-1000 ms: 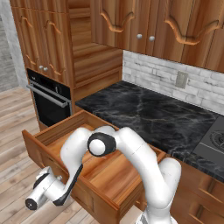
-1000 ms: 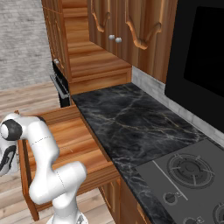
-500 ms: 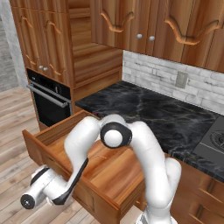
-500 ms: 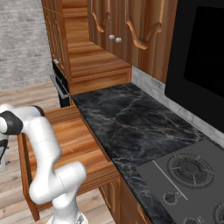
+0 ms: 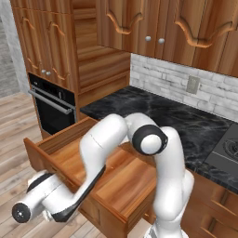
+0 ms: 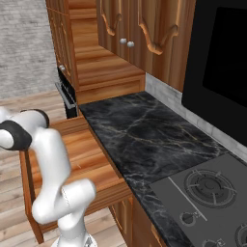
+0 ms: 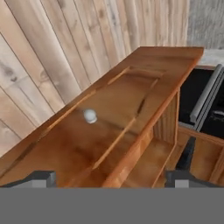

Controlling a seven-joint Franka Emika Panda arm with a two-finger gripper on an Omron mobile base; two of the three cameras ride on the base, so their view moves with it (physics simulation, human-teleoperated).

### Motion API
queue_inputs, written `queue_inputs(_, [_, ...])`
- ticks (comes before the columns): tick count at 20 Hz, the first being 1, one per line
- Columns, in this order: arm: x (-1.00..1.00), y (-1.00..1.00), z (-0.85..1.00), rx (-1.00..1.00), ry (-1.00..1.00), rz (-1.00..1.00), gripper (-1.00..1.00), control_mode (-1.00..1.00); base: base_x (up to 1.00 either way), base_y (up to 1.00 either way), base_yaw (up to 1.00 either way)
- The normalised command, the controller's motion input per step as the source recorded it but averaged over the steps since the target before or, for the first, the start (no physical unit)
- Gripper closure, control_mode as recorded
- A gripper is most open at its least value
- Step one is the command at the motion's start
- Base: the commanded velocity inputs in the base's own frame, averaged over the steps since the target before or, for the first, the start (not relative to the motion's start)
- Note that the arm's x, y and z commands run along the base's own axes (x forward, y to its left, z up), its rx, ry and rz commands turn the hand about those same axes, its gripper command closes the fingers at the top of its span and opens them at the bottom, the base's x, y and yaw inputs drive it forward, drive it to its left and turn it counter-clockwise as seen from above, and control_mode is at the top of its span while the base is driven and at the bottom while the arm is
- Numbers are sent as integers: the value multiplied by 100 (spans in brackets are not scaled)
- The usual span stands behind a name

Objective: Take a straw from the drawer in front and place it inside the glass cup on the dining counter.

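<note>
Since my fingers stand spread wide with nothing between them, just off the drawer front by its knob, the reach inside comes next. From here I cannot make out the straw on the wood floor, so I may grope blind and clip the drawer's rim.
</note>
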Motion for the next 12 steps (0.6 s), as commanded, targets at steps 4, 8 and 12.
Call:
queue_inputs(4, [-19, -25, 100, 19, 13, -3, -100, -100, 0, 0, 0])
queue_inputs(8, [-16, -18, 47, 9, 8, -1, -100, -100, 0, 0, 0])
queue_inputs(12, [-17, -8, -9, 5, 0, -5, -100, -100, 0, 0, 0])
